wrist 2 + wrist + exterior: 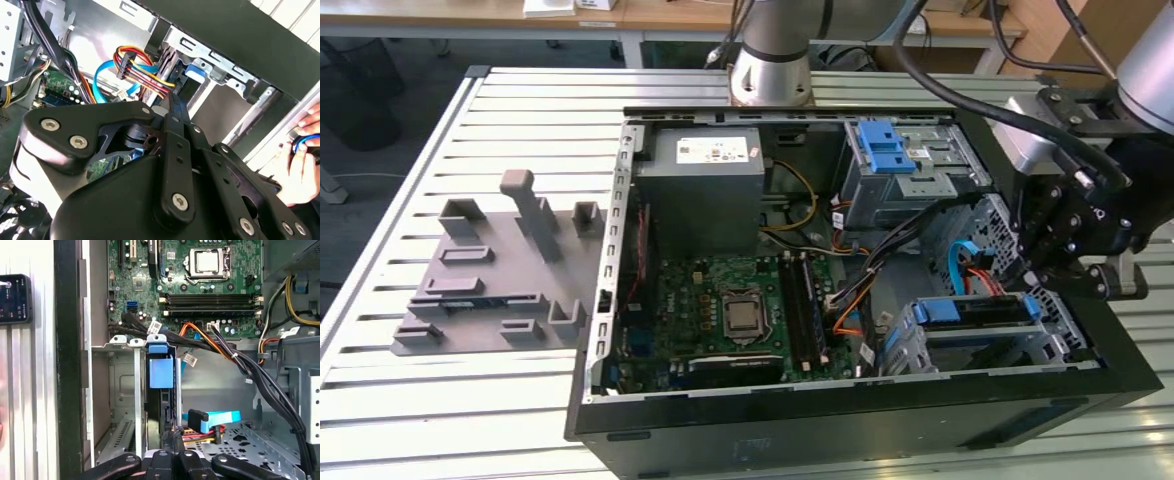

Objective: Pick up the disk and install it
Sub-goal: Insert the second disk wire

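Observation:
The disk (971, 313) sits in the lower drive cage at the front corner of the open computer case (854, 405), at the exterior view's right. In the first wrist view the disk (156, 410) stands on edge in the cage, with its blue bracket (161, 371) at the end facing the motherboard. My gripper (1041, 278) hangs just above that cage. In both wrist views the gripper (171, 102) (173, 432) is shut, with nothing seen between its tips. The tips lie close beside the disk's near end; I cannot tell whether they touch it.
A grey power-supply box (707, 165) and a silver cage with a blue latch (894, 150) fill the case's far side. Cables (215, 347) and a blue flat cable (215, 419) run beside the disk. A grey fixture (494, 270) lies on the table. A person's hand (300, 160) rests outside the case.

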You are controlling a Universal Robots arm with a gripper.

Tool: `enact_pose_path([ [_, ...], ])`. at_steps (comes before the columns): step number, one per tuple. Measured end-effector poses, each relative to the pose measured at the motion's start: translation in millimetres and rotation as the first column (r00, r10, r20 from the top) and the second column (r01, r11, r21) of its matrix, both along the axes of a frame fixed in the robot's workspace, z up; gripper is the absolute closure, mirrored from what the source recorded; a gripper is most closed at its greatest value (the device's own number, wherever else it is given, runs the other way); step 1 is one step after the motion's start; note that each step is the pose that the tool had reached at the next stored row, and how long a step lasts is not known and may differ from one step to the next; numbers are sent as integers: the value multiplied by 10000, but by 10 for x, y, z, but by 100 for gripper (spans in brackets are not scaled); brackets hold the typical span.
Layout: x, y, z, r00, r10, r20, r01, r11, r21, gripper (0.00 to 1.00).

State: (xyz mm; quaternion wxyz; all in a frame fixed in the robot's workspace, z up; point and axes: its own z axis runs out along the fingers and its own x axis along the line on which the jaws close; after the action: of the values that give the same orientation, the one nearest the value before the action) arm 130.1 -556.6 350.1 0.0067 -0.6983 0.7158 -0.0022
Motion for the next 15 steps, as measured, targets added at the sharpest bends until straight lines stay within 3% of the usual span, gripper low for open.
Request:
enact_pose_path([
  [4,-21,0,88,10000,0,100,0,10000,0,89],
  [11,-219,-2,102,9993,-1,367,0,10000,6,89],
  [15,-241,2,156,9992,0,397,0,10000,6,89],
])
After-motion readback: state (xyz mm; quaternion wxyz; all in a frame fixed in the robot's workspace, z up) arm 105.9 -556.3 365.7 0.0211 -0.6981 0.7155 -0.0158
